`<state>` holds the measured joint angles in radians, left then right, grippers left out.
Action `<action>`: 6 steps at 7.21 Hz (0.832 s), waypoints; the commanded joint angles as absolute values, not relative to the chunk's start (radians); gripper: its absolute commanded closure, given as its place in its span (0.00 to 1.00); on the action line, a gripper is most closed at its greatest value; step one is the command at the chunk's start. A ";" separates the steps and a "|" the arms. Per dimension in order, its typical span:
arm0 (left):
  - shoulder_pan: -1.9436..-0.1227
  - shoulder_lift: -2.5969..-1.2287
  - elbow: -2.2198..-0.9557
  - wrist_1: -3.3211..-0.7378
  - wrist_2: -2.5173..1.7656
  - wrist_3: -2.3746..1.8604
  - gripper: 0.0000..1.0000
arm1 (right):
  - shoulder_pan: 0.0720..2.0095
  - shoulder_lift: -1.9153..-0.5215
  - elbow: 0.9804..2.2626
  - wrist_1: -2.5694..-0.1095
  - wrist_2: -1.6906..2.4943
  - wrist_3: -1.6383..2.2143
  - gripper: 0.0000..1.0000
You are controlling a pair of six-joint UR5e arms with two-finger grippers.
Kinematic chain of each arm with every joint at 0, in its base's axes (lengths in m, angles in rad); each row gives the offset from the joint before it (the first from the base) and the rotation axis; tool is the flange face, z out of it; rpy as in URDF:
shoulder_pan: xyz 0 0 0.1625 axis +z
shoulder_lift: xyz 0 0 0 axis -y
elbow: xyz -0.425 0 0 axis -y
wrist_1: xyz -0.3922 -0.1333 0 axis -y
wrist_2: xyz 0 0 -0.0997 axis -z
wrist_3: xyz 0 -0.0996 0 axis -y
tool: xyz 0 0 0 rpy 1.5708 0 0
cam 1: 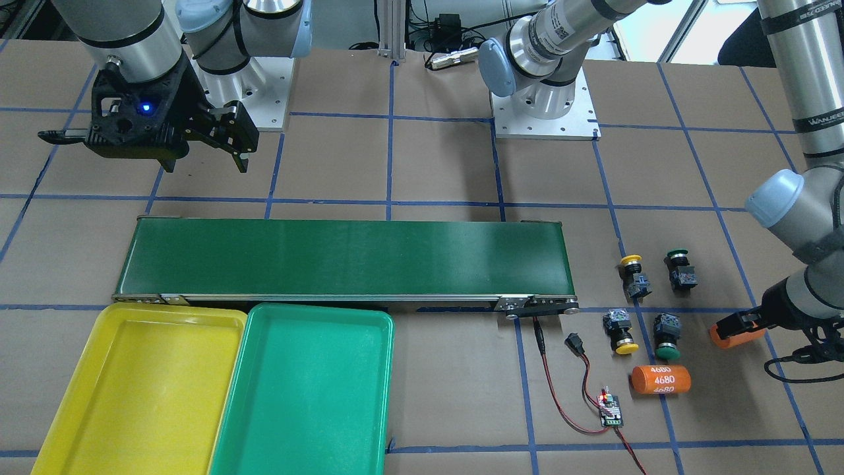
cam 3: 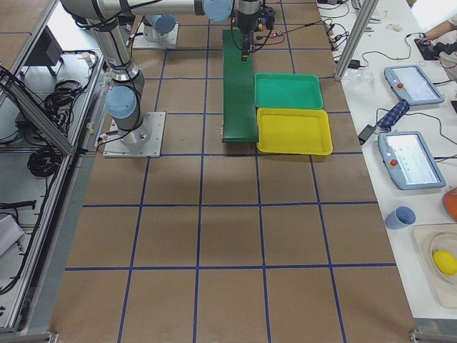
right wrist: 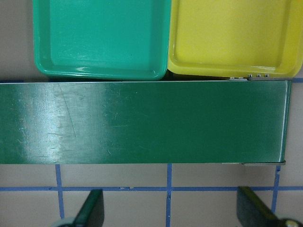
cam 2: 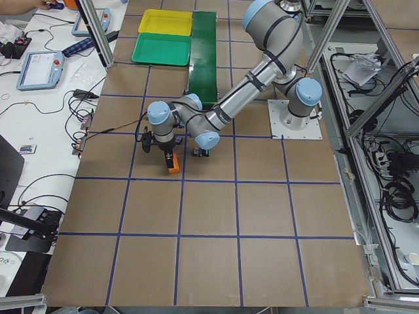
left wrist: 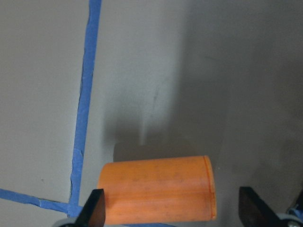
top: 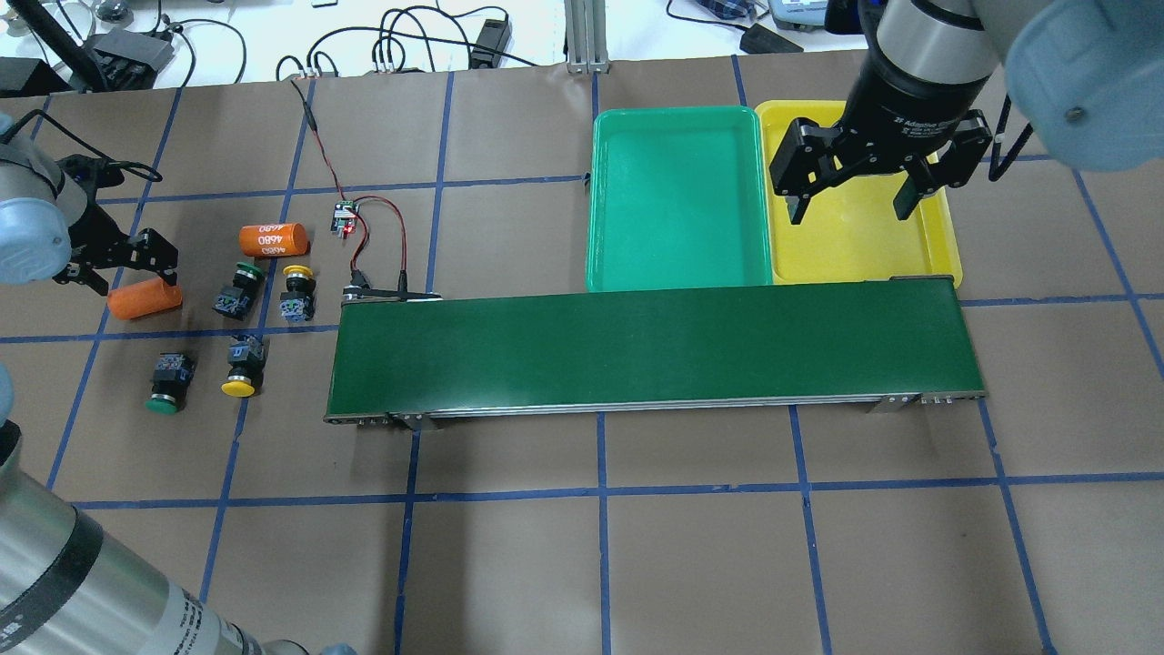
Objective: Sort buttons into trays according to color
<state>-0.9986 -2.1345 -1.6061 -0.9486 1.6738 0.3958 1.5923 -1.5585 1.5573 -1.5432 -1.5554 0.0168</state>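
Four buttons lie on the table beyond the conveyor's end: two yellow (cam 1: 634, 272) (cam 1: 620, 332) and two green (cam 1: 680, 267) (cam 1: 666, 335). The yellow tray (cam 1: 132, 389) and the green tray (cam 1: 303, 396) sit side by side, both empty. My left gripper (cam 1: 738, 326) is open and low over a plain orange cylinder (left wrist: 156, 191) that lies between its fingers, away from the buttons. My right gripper (top: 850, 205) is open and empty, above the yellow tray's (top: 855, 246) near edge and the conveyor.
A long dark-green conveyor belt (top: 650, 350) runs across the middle, next to the trays. An orange cylinder marked 4680 (cam 1: 661, 379) lies by the buttons. A small circuit board (cam 1: 610, 409) with red and black wires sits near the conveyor's end.
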 commanded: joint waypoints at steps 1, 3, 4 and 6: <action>-0.997 -2.140 -1.605 -0.948 1.684 0.397 0.00 | 1.592 -1.559 1.559 -1.543 -1.555 0.015 0.00; -0.997 -2.149 -1.598 -0.945 1.684 0.397 0.00 | 1.592 -1.559 1.559 -1.543 -1.555 0.017 0.00; -0.999 -2.155 -1.592 -0.943 1.684 0.397 0.00 | 1.592 -1.559 1.559 -1.543 -1.555 0.017 0.00; -0.997 -2.164 -1.591 -0.943 1.683 0.400 0.00 | 1.592 -1.559 1.559 -1.543 -1.555 0.017 0.00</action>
<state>-0.9981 -2.1577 -1.5928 -0.9436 1.6840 0.3981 1.5923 -1.5579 1.5585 -1.5432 -1.5561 0.0168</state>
